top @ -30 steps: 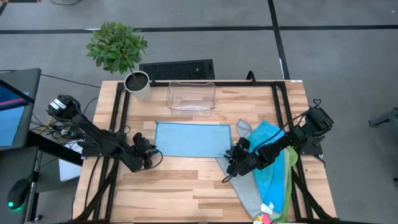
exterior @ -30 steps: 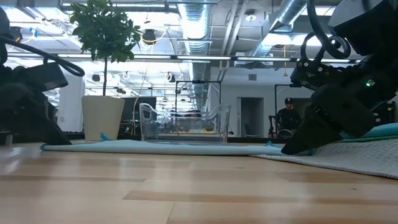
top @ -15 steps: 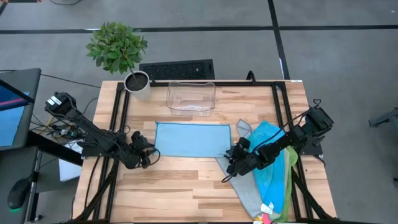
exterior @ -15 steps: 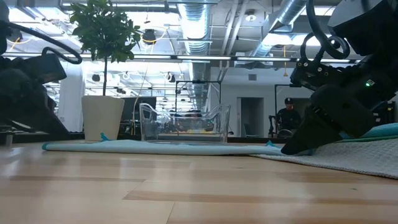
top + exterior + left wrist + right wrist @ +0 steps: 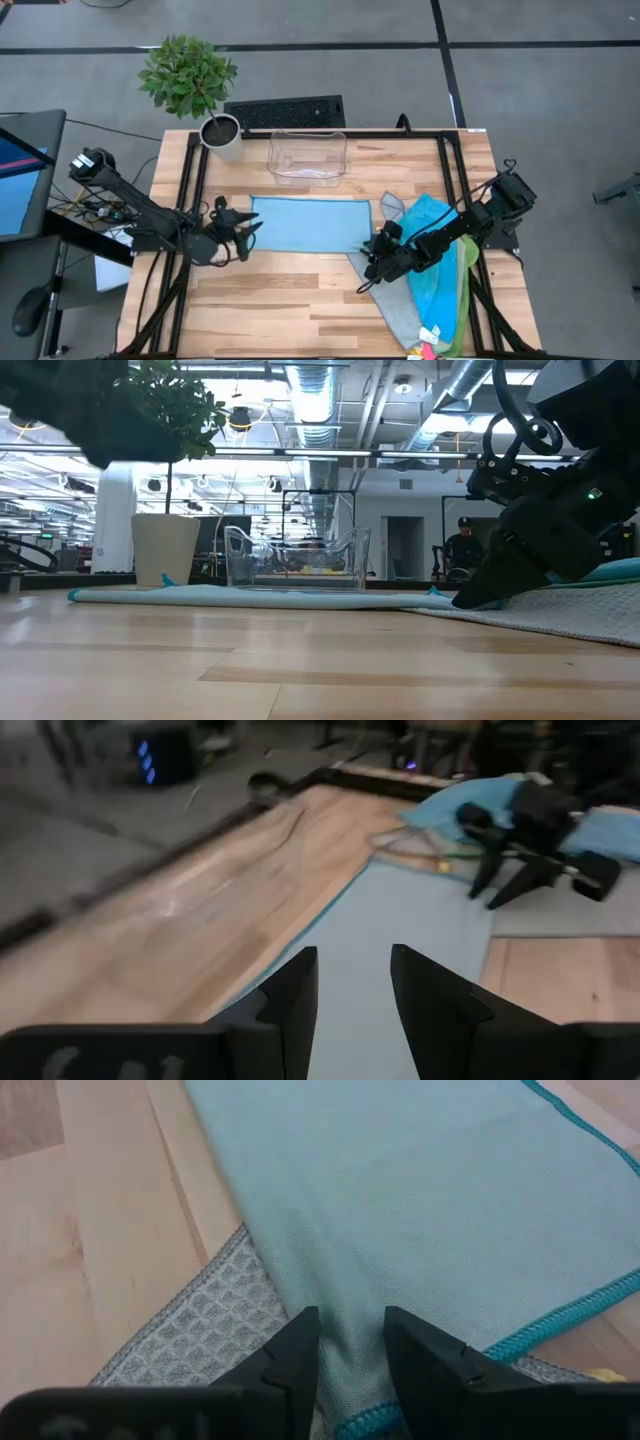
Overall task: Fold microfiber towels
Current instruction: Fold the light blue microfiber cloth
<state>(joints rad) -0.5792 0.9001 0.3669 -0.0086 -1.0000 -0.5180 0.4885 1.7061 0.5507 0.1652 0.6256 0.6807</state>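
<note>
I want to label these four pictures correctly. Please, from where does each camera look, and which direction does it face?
High view: above, facing straight down on the wooden table; both arms show.
Low view: at table-top height, facing level across to the clear plastic bin; the right gripper shows.
Left wrist view: on the left arm, facing along the flat light blue towel; left gripper open.
Right wrist view: on the right arm, facing down on the towel's corner; right gripper open.
Shared: all four see that light blue towel.

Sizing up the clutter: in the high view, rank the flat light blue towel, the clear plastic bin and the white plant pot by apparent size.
1. light blue towel
2. clear plastic bin
3. white plant pot
</note>
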